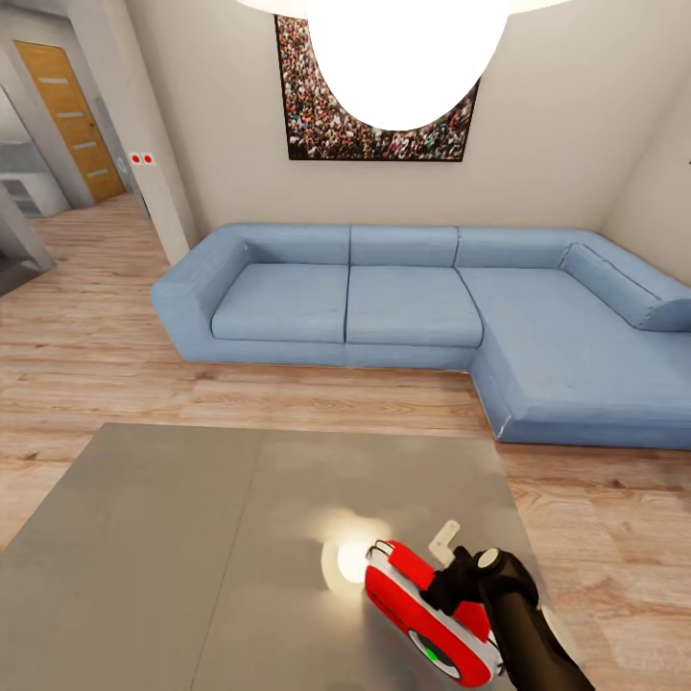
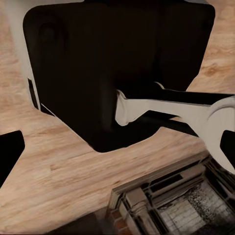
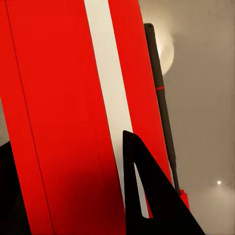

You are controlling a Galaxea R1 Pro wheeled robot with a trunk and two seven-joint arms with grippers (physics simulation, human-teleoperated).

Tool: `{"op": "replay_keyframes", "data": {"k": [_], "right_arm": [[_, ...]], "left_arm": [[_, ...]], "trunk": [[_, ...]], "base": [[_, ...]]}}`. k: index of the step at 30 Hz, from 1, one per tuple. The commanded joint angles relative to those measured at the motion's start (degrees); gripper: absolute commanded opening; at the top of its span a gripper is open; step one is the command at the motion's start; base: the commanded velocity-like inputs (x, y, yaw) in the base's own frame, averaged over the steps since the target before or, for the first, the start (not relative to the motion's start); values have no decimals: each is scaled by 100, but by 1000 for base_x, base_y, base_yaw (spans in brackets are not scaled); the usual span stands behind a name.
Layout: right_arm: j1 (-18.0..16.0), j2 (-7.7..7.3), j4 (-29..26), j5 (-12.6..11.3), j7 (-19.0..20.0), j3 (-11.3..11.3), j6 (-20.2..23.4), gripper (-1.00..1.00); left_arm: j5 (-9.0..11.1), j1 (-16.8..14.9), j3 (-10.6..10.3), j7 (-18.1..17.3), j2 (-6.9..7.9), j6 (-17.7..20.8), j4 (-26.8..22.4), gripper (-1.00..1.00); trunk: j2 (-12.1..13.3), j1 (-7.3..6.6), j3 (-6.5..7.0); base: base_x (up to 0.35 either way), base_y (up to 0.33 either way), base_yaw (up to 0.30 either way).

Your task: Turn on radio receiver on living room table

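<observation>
Held above the grey bench's [image 1: 192, 537] near right corner: red radio receiver [image 1: 422, 600], green light showing; right claw [image 1: 451, 585] on its top, finger spread not discernible.

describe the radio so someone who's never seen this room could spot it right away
In front of the blue corner sofa stands a big low grey table. Near that table's near right corner, held up in the robot's right gripper, is the radio. It is the one bright red thing there: a small rounded box with a white stripe and a tiny green light.
</observation>
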Motion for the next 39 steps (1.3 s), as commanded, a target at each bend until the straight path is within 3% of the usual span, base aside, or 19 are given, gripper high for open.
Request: {"op": "replay_keyframes", "data": {"k": [1, 4, 9, 26, 31, 33, 35, 39], "right_arm": [[0, 3, 1, -4, -3, 10, 2, -100], [0, 10, 7, -5, -6, 59, 2, -100], [-2, 9, 27, -104, -6, 130, 2, -100], [-7, 7, 210, -143, -41, 164, -58, -100], [-5, 7, 361, -145, -230, 167, -319, -100], [-7, 7, 443, -149, -268, 167, -365, -100], [-7, 7, 602, -153, -348, 168, -530, -100], [-8, 7, 831, -154, -586, 168, -793, -100]], "left_arm": [[0, 0, 0, 1, 2, 1, 24, 100], [-9, 0, 0, 4, 8, -1, 130, 100], [-21, 0, 0, 10, 1, -15, 761, 100], [-55, 0, -14, 41, -74, -84, 2845, 100], [-61, 0, -188, 53, -116, -96, 3293, 100], [-61, 0, -283, 103, -121, -185, 3386, 100], [-51, 0, -369, 432, -202, -774, 3764, 100], [-52, 0, -384, 934, -397, -1241, 4346, 100]], "trunk": [[0, 0, 0], [0, 0, 0], [0, 0, 0], [682, -374, 305], [882, -483, 395], [962, -527, 431], [1043, -571, 467], [1043, -571, 467]], "base": [[0, 0, 0], [0, 0, 0], [0, 0, 0], [0, 0, 0], [0, 0, 0], [0, 0, 0], [0, 0, 0], [0, 0, 0]]}}
